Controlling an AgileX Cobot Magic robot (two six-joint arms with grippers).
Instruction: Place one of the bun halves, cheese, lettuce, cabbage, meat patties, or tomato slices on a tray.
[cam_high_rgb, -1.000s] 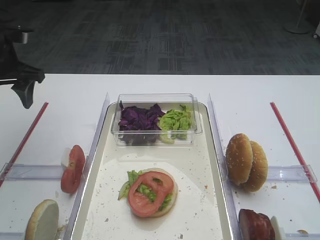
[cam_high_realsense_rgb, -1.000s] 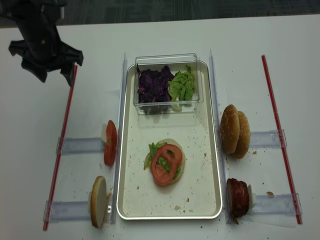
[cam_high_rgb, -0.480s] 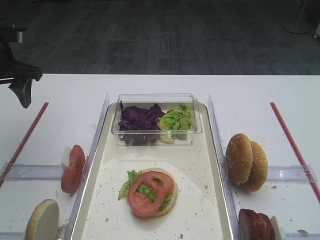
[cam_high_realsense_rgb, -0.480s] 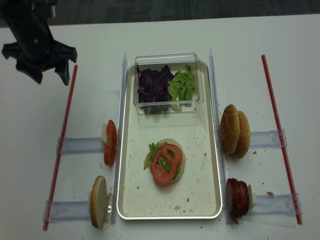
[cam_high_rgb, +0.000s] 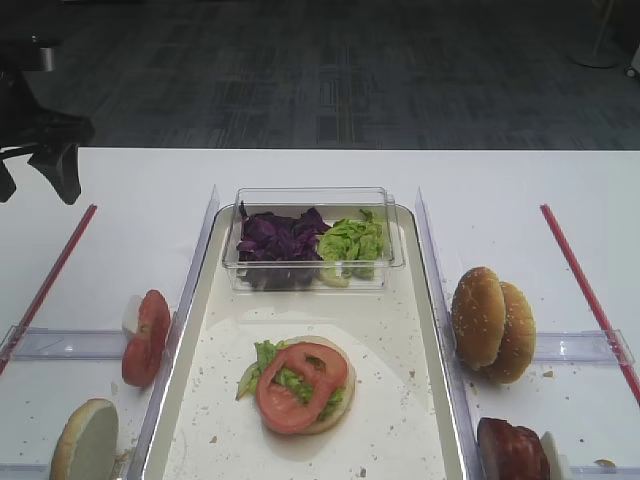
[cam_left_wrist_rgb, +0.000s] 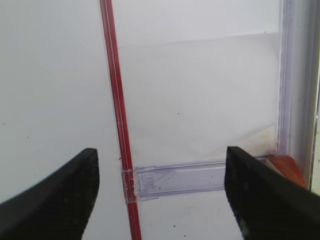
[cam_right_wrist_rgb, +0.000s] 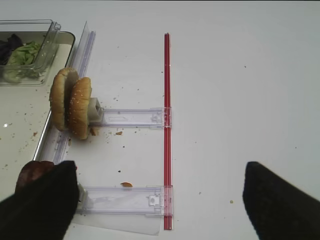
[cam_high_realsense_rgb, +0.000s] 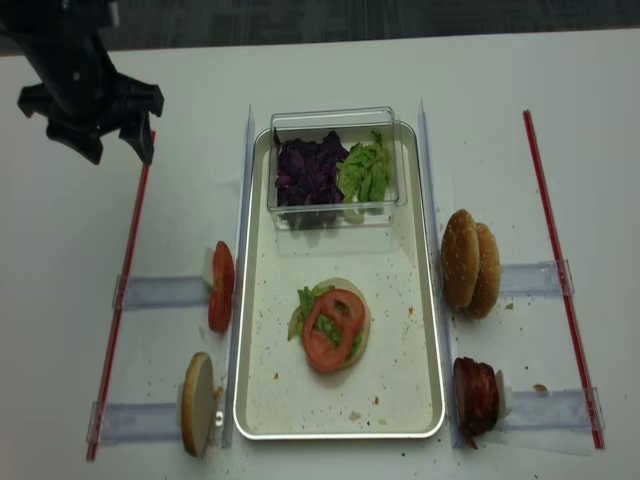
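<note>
On the tray (cam_high_realsense_rgb: 392, 340) (cam_high_rgb: 395, 335) lies a bun half topped with lettuce and a tomato slice (cam_high_realsense_rgb: 333, 328) (cam_high_rgb: 300, 385). More tomato slices (cam_high_realsense_rgb: 221, 285) and a bun half (cam_high_realsense_rgb: 197, 402) stand on edge to its left. Bun halves (cam_high_realsense_rgb: 471, 262) (cam_right_wrist_rgb: 70, 105) and meat patties (cam_high_realsense_rgb: 474, 393) stand to its right. A clear tub holds cabbage (cam_high_realsense_rgb: 308, 170) and lettuce (cam_high_realsense_rgb: 365, 170). No cheese shows. My left gripper (cam_high_realsense_rgb: 113, 150) (cam_left_wrist_rgb: 160, 200) hangs open and empty at the far left. My right gripper (cam_right_wrist_rgb: 159, 205) is open over bare table, right of the patties.
Red strips (cam_high_realsense_rgb: 125, 290) (cam_high_realsense_rgb: 560, 270) run along both sides of the table. Clear plastic holders (cam_high_realsense_rgb: 160, 292) (cam_right_wrist_rgb: 132, 118) carry the upright food. Clear rails (cam_high_rgb: 195, 270) flank the tray. The table's far edge runs just behind the tub.
My left gripper has shifted slightly and turned above the left red strip, staying open. The food and the tray have not moved.
</note>
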